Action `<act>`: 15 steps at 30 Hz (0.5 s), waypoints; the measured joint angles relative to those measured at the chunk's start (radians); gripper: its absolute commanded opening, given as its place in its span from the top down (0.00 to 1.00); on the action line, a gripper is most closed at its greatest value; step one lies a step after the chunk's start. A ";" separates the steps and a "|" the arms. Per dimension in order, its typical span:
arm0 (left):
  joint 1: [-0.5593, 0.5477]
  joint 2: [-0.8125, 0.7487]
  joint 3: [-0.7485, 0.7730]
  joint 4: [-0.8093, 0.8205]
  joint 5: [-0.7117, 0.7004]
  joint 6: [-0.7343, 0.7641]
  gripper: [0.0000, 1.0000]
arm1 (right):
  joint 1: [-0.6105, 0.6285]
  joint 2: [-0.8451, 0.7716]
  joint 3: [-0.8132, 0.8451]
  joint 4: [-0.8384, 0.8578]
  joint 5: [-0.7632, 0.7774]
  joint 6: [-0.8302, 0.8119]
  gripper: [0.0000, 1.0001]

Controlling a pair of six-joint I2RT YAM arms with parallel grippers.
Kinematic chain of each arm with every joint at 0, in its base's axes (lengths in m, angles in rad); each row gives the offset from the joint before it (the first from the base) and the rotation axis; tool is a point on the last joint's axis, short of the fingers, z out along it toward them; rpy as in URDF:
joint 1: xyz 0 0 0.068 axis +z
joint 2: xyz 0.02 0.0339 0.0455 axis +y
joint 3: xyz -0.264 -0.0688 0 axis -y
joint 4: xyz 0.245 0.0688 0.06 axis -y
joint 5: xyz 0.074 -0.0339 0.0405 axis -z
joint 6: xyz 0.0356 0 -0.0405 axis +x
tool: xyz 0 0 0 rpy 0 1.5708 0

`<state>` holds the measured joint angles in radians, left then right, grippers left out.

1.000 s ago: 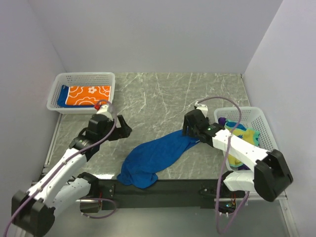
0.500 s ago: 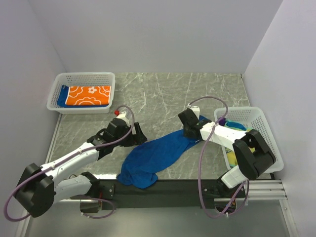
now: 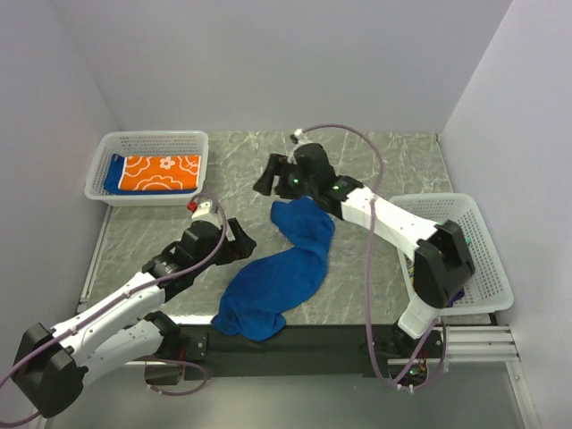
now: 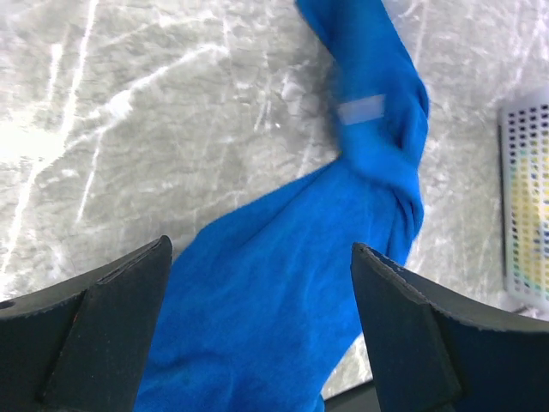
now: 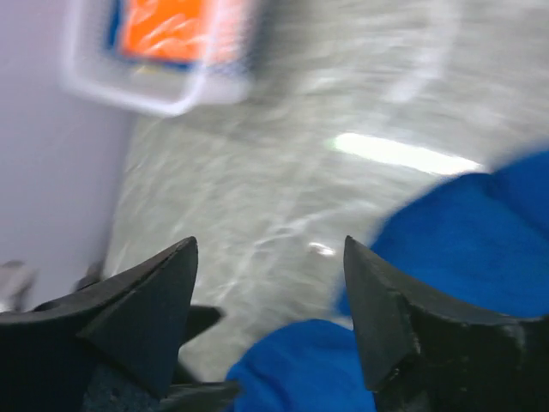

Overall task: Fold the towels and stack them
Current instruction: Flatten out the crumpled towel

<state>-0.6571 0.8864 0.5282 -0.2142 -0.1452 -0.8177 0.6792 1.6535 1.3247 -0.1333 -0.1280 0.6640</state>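
A royal blue towel (image 3: 279, 275) lies crumpled on the marble table, running from the middle to the near edge. My left gripper (image 3: 242, 240) hovers open just left of it. In the left wrist view the blue towel (image 4: 283, 283) fills the gap between the open left gripper (image 4: 262, 249) fingers without being pinched. My right gripper (image 3: 267, 175) stands open beyond the towel's far end, holding nothing. The right wrist view is blurred: the right gripper (image 5: 268, 242) hangs over bare table with blue towel (image 5: 480, 232) beside and below it. An orange flowered towel (image 3: 161, 171) lies folded in the far left basket.
A white mesh basket (image 3: 147, 140) stands at the far left, seen also as the basket (image 5: 154, 90) in the right wrist view. A second white basket (image 3: 478, 234) sits at the right, partly behind the right arm. Walls close in on three sides.
My right arm swung from beside the right basket to the far middle, dragging the towel's right end with it. Its jaws closed, then opened again. The left gripper shifted slightly.
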 measured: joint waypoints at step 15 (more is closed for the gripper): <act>0.000 0.447 0.208 0.050 -0.080 -0.052 0.23 | -0.180 -0.030 -0.080 -0.159 0.074 -0.393 0.27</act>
<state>-0.6567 1.3338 0.7364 -0.1638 -0.2256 -0.8696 0.4988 1.6234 1.2442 -0.2924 -0.0536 0.2714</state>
